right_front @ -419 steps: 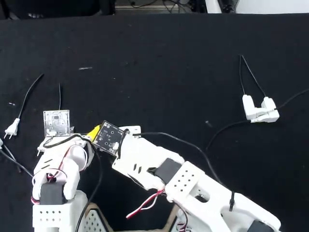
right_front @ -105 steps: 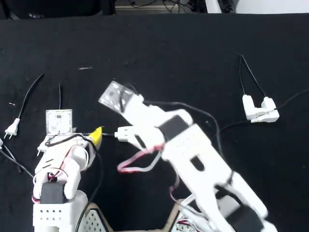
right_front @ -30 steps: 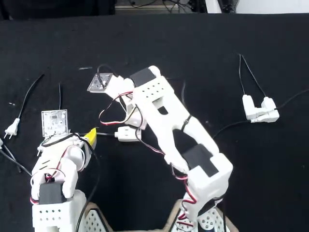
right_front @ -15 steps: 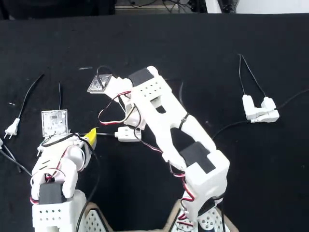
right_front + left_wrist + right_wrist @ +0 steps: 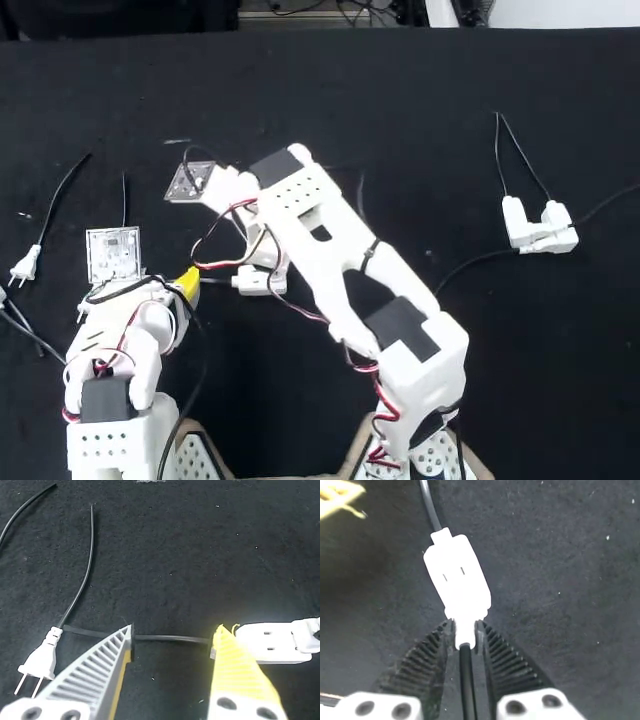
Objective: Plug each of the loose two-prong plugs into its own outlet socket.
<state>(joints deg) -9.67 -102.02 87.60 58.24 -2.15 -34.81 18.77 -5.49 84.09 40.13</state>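
Two-prong plug of smooth white plastic sat pinched by its tail in the clenched right gripper. Its nose met a rounded, oblong white outlet socket lying on the matte black, felt-like tabletop. We judged the insertion step nearly finished, the next move calling for a firm straight push, then release. The left gripper stood spread astride the socket's thin black cord. Another white plug with bare metal prongs lay loose nearby.

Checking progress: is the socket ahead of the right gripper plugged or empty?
Plugged: the socket ahead of the right gripper has the white plug in its near end.
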